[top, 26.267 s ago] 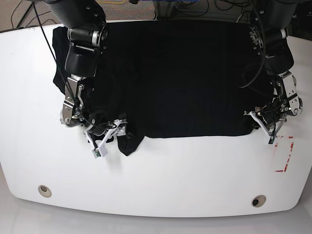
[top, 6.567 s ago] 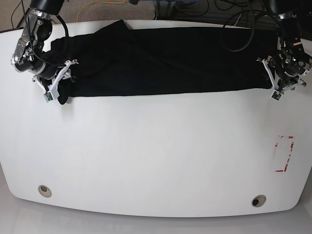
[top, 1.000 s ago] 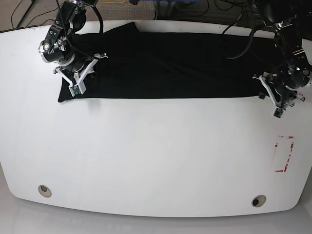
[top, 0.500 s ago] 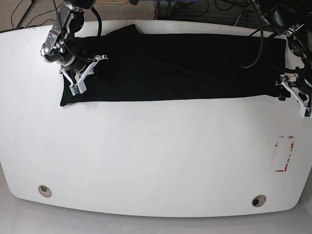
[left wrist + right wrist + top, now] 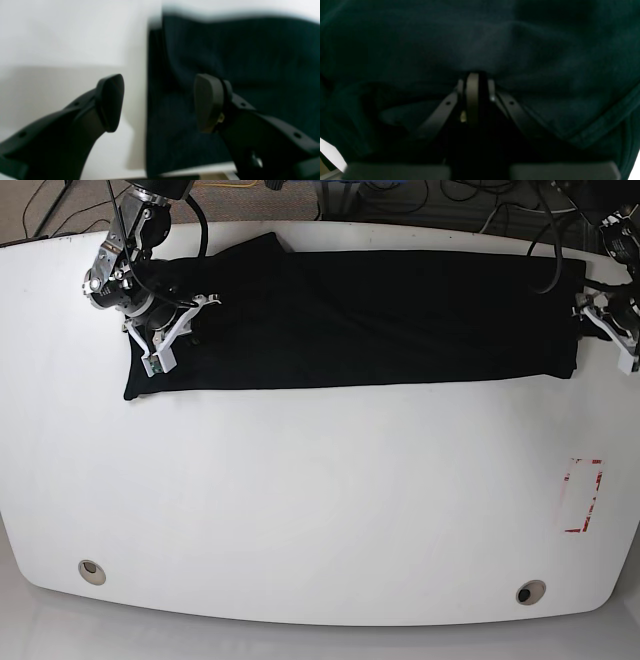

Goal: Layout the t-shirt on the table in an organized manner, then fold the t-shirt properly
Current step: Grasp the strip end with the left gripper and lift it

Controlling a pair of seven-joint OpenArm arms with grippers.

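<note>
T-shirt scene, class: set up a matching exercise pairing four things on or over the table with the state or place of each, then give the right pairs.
Things:
1. left gripper
2. right gripper
3. t-shirt
4. red-outlined mark

States:
A. folded into a long black band
B. jaws shut above cloth
C. on bare white table, near the left arm's side
D. jaws open

Pairs: 1-D, 2-B, 3-A, 4-C

The near half of the table (image 5: 320, 500) lies open, broken only by two grommet holes (image 5: 92, 571) near the front edge and a red-outlined mark (image 5: 582, 495) at one side. Across the far side the black t-shirt (image 5: 350, 315) stretches in a long band, with the right gripper (image 5: 160, 340) shut above one end and the left gripper (image 5: 610, 330), jaws spread, just off the other
</note>
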